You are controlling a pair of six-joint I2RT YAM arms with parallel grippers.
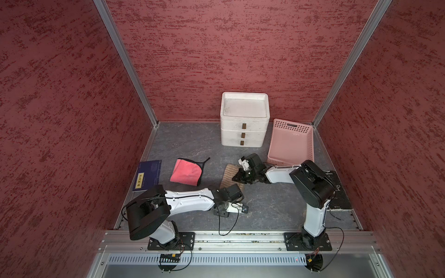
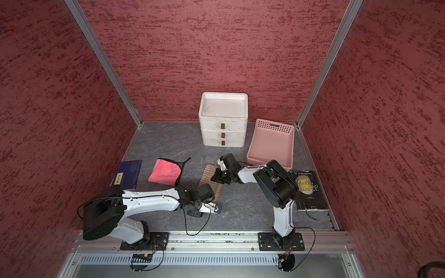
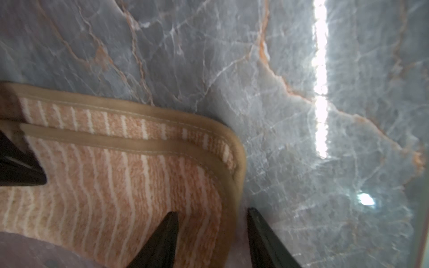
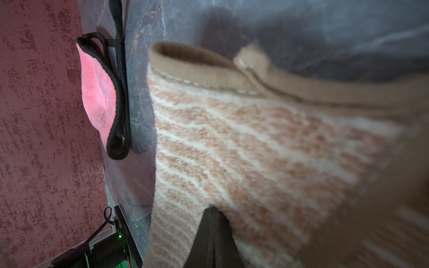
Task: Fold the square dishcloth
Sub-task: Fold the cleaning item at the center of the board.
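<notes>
Striped dishcloth under both arms

In both top views we saw the dishcloth [image 1: 230, 175] [image 2: 208, 177] flat on the worktop [image 1: 192, 144], near the pink basket [image 1: 292, 125], on its left-arm side. Left wrist: the left fingers [image 3: 162, 241] stood apart, astride the cloth's hem. Right wrist: the right fingers [image 4: 210, 232] were closed, tips on the cloth.

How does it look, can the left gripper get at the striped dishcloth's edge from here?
Probably yes: the left gripper stands open astride the hemmed edge of the striped dishcloth, one finger over cloth, the other over bare table; nothing else between.
</notes>
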